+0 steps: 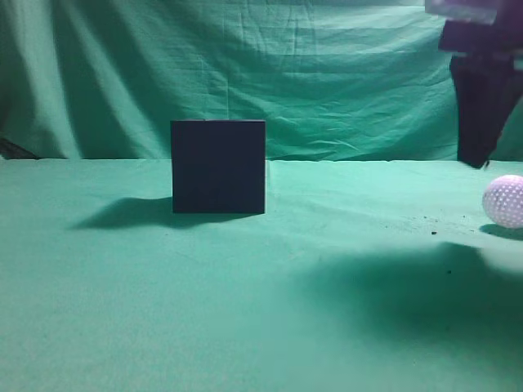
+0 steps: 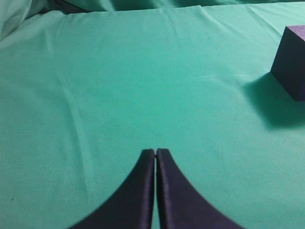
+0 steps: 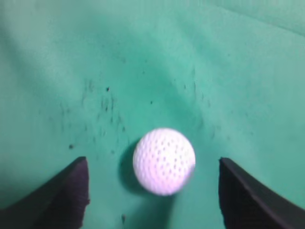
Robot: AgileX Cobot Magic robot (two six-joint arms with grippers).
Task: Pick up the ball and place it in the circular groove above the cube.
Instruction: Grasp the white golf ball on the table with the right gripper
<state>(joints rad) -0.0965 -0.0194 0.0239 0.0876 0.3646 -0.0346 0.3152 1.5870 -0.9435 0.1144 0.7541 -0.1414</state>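
Observation:
The white dimpled ball [image 1: 504,200] lies on the green cloth at the far right of the exterior view. In the right wrist view the ball [image 3: 164,161] lies between my right gripper's [image 3: 153,164] two wide-open fingers, touching neither. In the exterior view the right gripper [image 1: 478,159] hangs just above and slightly left of the ball. The dark navy cube [image 1: 218,167] stands mid-table; its corner shows in the left wrist view [image 2: 291,61]. My left gripper [image 2: 156,151] is shut and empty over bare cloth, well left of the cube. The cube's top groove is hidden.
Green cloth [image 1: 245,310] covers the table and hangs as a backdrop. Small dark specks [image 3: 107,89] dot the cloth around the ball.

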